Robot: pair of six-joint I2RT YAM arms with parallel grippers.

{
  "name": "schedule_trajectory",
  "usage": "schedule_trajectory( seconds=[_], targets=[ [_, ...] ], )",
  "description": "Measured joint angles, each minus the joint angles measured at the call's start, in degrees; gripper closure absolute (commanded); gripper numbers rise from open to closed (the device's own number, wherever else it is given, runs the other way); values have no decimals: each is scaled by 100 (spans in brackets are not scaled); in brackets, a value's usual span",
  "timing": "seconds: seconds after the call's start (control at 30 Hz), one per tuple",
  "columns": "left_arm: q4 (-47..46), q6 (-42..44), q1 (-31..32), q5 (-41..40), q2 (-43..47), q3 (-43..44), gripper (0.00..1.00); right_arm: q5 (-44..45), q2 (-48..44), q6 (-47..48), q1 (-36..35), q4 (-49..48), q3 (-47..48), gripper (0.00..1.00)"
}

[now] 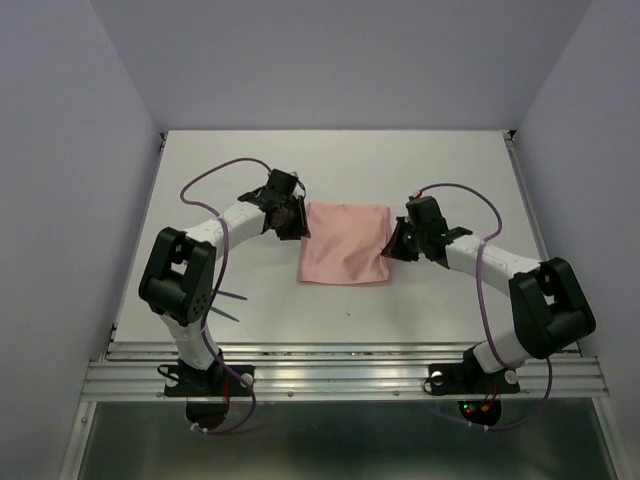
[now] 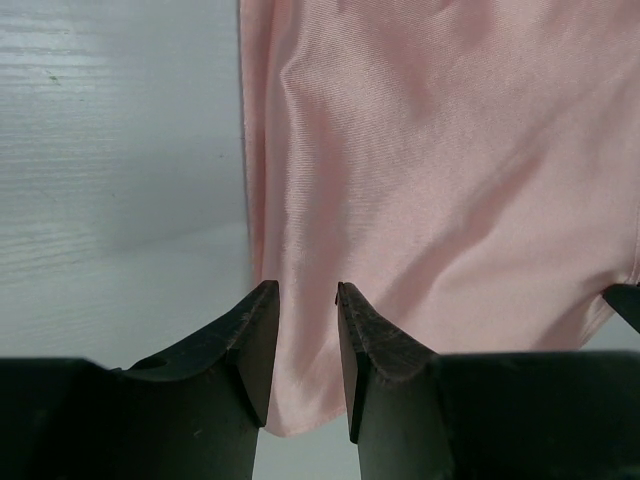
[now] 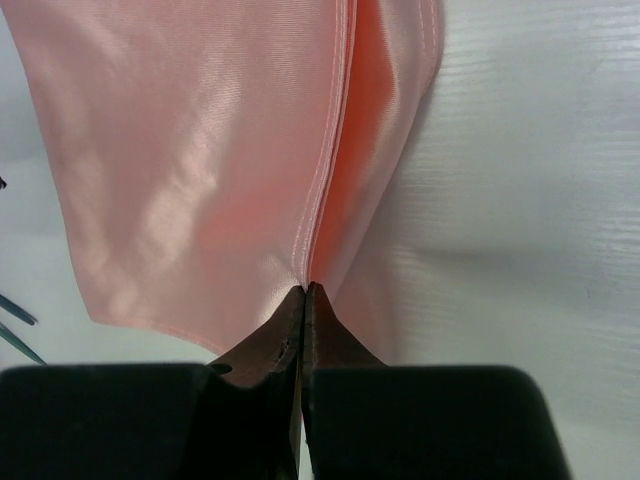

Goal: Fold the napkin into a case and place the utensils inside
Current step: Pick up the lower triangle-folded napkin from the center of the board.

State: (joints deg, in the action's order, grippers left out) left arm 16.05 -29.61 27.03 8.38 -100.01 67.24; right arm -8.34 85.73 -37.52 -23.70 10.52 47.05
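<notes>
The salmon-pink napkin (image 1: 345, 243) lies folded on the white table (image 1: 440, 170), mid-table between both arms. My left gripper (image 1: 296, 222) is at its left edge; in the left wrist view the jaws (image 2: 307, 292) stand open with the napkin's (image 2: 430, 170) near corner lying between them, not pinched. My right gripper (image 1: 396, 245) is at the right edge; in the right wrist view it (image 3: 304, 290) is shut on a raised fold of the napkin (image 3: 190, 170), layered hems meeting at the tips. The teal utensils (image 1: 231, 299) lie beside the left arm's base; their tips show in the right wrist view (image 3: 14, 326).
Purple cables (image 1: 215, 175) loop over both arms. A metal rail (image 1: 340, 375) runs along the table's near edge. Grey-lilac walls (image 1: 60, 180) close in the left, right and back sides.
</notes>
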Motion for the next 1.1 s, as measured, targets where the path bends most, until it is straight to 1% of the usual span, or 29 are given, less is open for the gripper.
schedule_trajectory(
  seconds=[0.03,0.07,0.13,0.23,0.27,0.3,0.33,0.37,0.47,0.6,0.7,0.83,1.1],
  targets=[
    [0,4,0,-15,0,24,60,33,-48,-4,-2,4,-50,98],
    [-2,7,0,-22,0,28,60,85,-74,-7,-4,-4,-111,90],
    [24,9,0,-35,-4,31,60,136,-87,-17,-11,-15,-267,89],
    [46,9,0,-39,-26,31,60,212,-66,-24,-33,63,-511,73],
    [50,9,0,-42,-37,31,60,275,-50,-22,-37,109,-549,61],
    [57,9,0,-42,-44,31,60,339,-48,-22,-37,146,-564,56],
    [76,9,0,-44,-48,33,60,393,-46,-24,-37,186,-564,49],
    [105,9,0,-46,-48,44,60,461,-50,22,-37,199,-551,48],
    [181,13,0,-52,-52,175,59,629,-50,87,28,289,-417,47],
    [232,28,2,-46,-79,490,59,715,-4,201,256,328,70,46],
    [245,48,26,-46,-315,966,59,754,343,302,485,271,649,46],
    [227,52,63,76,-774,1425,60,680,1038,433,758,186,1246,50],
    [380,50,68,170,-1353,1792,60,619,1832,671,925,260,1812,50]
  ],
)
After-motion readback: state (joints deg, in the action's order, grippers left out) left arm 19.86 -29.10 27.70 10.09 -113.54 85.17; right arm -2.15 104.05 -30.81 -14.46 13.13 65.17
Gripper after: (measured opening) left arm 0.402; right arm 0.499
